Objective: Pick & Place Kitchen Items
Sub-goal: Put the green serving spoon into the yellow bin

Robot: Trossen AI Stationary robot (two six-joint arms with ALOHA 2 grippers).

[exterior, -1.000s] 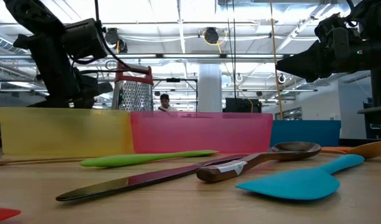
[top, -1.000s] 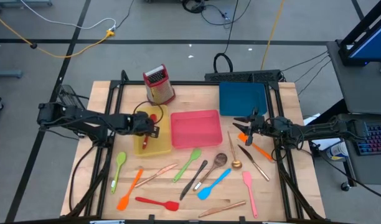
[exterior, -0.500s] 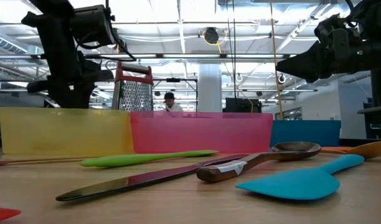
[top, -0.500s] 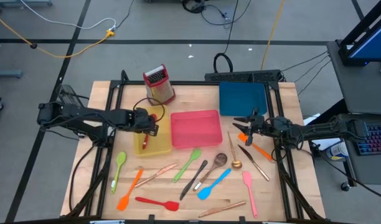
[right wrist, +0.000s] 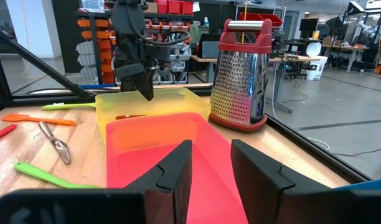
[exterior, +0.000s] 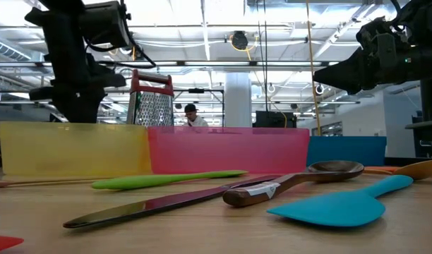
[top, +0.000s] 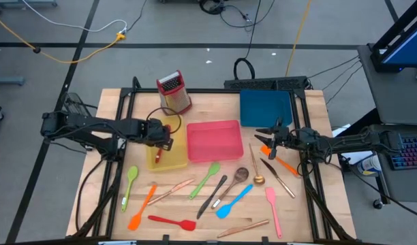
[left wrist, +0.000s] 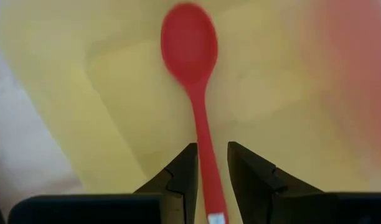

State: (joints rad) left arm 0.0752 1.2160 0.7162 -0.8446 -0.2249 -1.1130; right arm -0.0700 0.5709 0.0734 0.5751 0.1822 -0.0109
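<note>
A red spoon [left wrist: 190, 43] lies flat on the floor of the yellow tray [top: 174, 160], also visible as the red spoon [top: 157, 155]. My left gripper [top: 170, 143] hangs above that tray, pointing steeply down, open. The spoon's handle shows below the gap between its fingers [left wrist: 211, 165], apart from them. My right gripper [top: 261, 138] stands level and open over the table's right part, with nothing between its fingers [right wrist: 210, 162]. Several more utensils lie on the near half of the table, among them a green spatula [top: 206, 178], a blue spatula [top: 234, 201] and a pink spatula [top: 272, 211].
The red-topped box grater [top: 174, 93] stands behind the yellow tray. A pink tray [top: 214, 139] sits mid-table and a blue tray [top: 266, 107] at the far right. An orange spatula [top: 282, 163] lies just under the right arm. Black frame rails run along both table sides.
My left gripper has gone up from inside the yellow tray, tipping more steeply down, its fingers the same width apart. The red spoon stays lying in the tray.
</note>
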